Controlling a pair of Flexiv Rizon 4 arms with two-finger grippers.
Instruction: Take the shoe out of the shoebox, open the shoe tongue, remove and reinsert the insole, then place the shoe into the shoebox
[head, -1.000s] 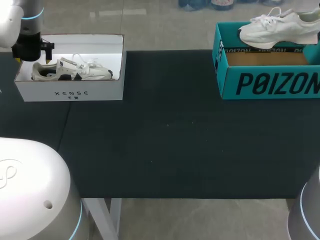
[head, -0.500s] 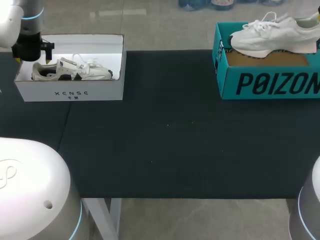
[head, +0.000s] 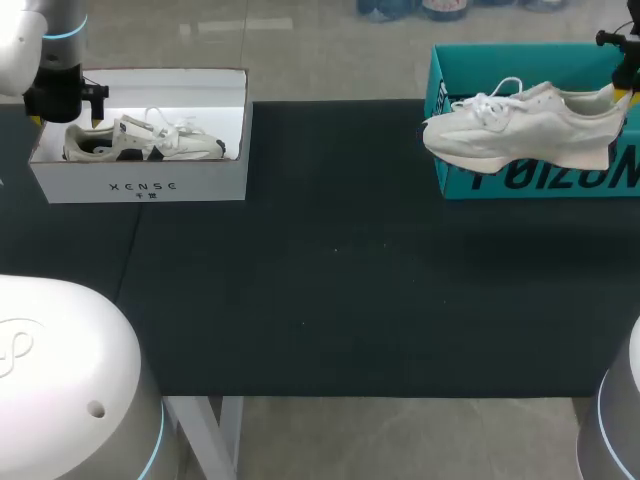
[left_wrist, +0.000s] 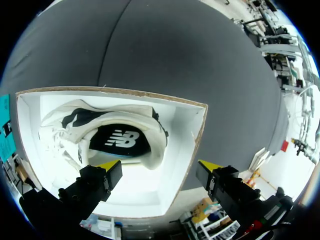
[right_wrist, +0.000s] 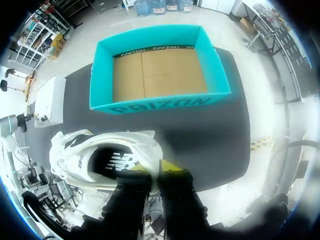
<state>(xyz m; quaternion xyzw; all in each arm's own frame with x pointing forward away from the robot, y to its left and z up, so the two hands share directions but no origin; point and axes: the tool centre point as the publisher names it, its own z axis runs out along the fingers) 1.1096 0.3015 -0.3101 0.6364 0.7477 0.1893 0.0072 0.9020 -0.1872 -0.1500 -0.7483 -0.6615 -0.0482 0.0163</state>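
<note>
Right wrist view: the right fingers (right_wrist: 172, 167) are pinched shut on the heel collar of the white shoe (right_wrist: 100, 155), which hangs clear of the teal shoebox (right_wrist: 160, 106), whose cardboard floor lies bare. From overhead, the shoe floats in front of the shoebox's near wall at the far right of the surface (head: 330, 270), toe pointing left. At far left, the left fingers (left_wrist: 111, 165) stand spread apart, holding nothing, above a second shoe (left_wrist: 120, 140) lying in a white box (left_wrist: 195, 135). Removal looks done; setting the shoe down, opening the tongue, the insole work and the return to the shoebox all remain.
</note>
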